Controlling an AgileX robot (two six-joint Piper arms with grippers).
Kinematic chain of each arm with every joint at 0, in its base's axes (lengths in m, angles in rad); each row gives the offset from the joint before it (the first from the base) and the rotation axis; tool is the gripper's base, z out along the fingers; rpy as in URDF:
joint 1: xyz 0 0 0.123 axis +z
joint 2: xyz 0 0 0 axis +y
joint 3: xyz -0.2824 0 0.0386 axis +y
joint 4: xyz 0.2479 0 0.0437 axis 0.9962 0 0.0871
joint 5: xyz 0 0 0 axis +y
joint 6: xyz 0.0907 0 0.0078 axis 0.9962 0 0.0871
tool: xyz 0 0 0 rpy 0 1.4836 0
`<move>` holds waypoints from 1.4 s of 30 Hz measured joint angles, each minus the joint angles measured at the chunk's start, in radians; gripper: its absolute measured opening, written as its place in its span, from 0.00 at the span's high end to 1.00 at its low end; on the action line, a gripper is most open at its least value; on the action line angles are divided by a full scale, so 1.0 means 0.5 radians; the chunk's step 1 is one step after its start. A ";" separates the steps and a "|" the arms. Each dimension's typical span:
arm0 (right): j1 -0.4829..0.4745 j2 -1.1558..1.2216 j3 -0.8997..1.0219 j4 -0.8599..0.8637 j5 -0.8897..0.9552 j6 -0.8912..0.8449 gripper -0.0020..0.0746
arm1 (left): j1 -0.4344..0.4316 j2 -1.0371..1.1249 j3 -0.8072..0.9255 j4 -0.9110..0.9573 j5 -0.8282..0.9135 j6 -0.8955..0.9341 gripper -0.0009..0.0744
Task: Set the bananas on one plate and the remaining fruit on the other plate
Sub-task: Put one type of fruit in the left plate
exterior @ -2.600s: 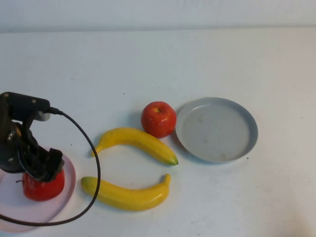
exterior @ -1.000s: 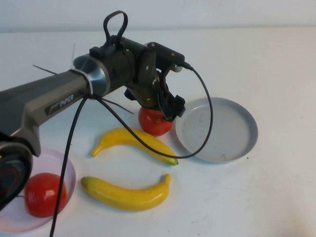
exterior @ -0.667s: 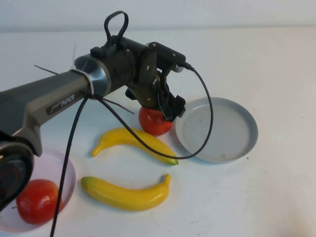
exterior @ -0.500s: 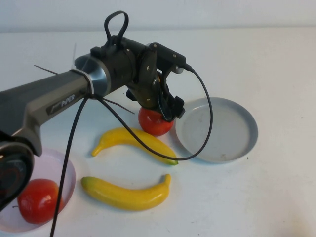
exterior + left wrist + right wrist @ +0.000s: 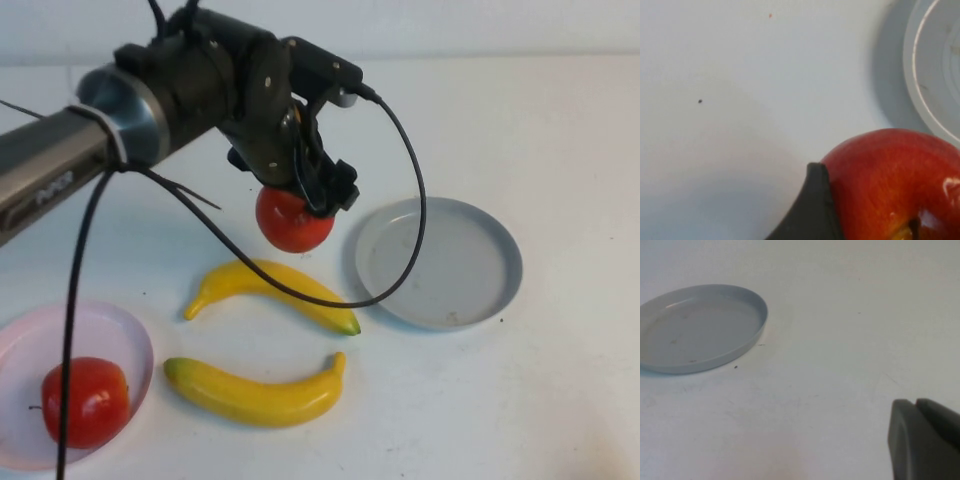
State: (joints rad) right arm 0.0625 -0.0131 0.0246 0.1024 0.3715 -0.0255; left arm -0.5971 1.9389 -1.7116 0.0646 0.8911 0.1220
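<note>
Left gripper [image 5: 300, 200]: jaws pinching apple [image 5: 293, 219], lifted off bench [image 5: 560, 120], likely bound for pink plate [image 5: 20, 335]. Right gripper [image 5: 925, 440]: parked beside grey plate [image 5: 700, 327], jaws pressed together.

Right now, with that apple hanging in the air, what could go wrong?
The left hand grips the shiny round apple only near its top, so it might slip and roll off.

Carrying it to the pink plate means passing over two bananas, which a low sweep or the dangling cable could nudge.

That plate already holds an apple; setting this one down may bump it.

The right hand rests apart from the grey plate.
</note>
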 joint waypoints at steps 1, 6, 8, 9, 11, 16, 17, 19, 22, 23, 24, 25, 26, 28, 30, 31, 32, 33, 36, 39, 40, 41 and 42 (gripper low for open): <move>0.000 0.000 0.000 0.000 0.000 0.000 0.99 | 0.000 -0.049 0.000 0.000 0.063 -0.005 0.23; 0.000 0.000 0.000 0.000 0.000 0.000 0.99 | 0.013 -0.291 0.132 0.088 0.266 -0.102 0.23; 0.000 0.000 0.000 0.000 0.000 0.000 0.99 | 0.035 -0.398 0.241 0.108 0.285 -0.161 0.23; 0.000 0.000 0.000 0.000 0.000 0.000 0.99 | 0.055 -0.459 0.309 0.121 0.290 -0.193 0.23; 0.000 0.000 0.000 0.000 0.000 0.000 0.99 | 0.104 -0.579 0.435 0.141 0.298 -0.244 0.23; 0.000 0.000 0.000 0.000 0.000 0.000 0.99 | 0.334 -0.819 0.774 0.181 0.312 -0.334 0.23; 0.000 0.000 0.000 0.000 0.000 0.000 0.99 | 0.378 -0.852 0.826 0.199 0.312 -0.353 0.23; 0.000 0.000 0.000 0.000 0.000 0.000 0.99 | 0.489 -0.924 0.953 0.258 0.310 -0.381 0.23; 0.000 0.000 0.000 0.000 0.000 0.000 0.99 | 0.646 -0.996 1.114 0.304 0.256 -0.428 0.23; 0.000 0.000 0.000 0.000 0.000 0.000 0.99 | 0.689 -1.007 1.153 0.310 0.242 -0.433 0.23; 0.000 0.000 0.000 0.000 0.000 0.000 0.99 | 0.740 -1.015 1.206 0.309 0.222 -0.434 0.23; 0.000 0.000 0.000 0.000 0.000 0.000 0.99 | 0.787 -1.019 1.247 0.312 0.201 -0.442 0.23; 0.000 0.000 0.000 0.000 0.000 0.000 0.99 | 0.829 -1.019 1.280 0.316 0.178 -0.442 0.23; 0.000 0.000 0.000 0.000 0.000 0.000 0.99 | 0.892 -1.019 1.360 0.314 0.096 -0.451 0.23; 0.000 0.000 0.000 0.000 0.000 0.000 0.99 | 0.922 -1.019 1.419 0.314 0.023 -0.451 0.23; 0.000 0.000 0.000 0.000 0.000 0.000 0.99 | 0.926 -1.019 1.446 0.314 -0.011 -0.451 0.23; 0.000 0.000 0.000 0.000 0.000 0.000 0.99 | 0.930 -1.019 1.465 0.314 -0.033 -0.451 0.23; 0.000 0.000 0.000 0.000 0.000 0.000 0.99 | 0.931 -1.019 1.487 0.314 -0.050 -0.451 0.23; 0.000 0.000 0.000 0.000 0.000 0.000 0.99 | 0.935 -1.019 1.521 0.314 -0.069 -0.451 0.17; 0.000 0.000 0.000 0.000 0.000 0.000 0.99 | 0.940 -1.019 1.522 0.314 -0.082 -0.451 0.10; 0.000 0.000 0.000 0.000 0.000 0.000 0.99 | 0.940 -1.019 1.522 0.314 -0.087 -0.452 0.10; 0.000 0.000 0.000 0.000 0.000 0.000 0.99 | 0.940 -1.019 1.522 0.314 -0.093 -0.452 0.10; 0.000 0.000 0.000 0.000 0.000 0.000 0.99 | 0.940 -1.019 1.522 0.314 -0.098 -0.452 0.10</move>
State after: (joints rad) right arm 0.0625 -0.0131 0.0246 0.1024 0.3715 -0.0255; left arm -0.1274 1.4292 -0.9504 0.2216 0.8420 -0.1039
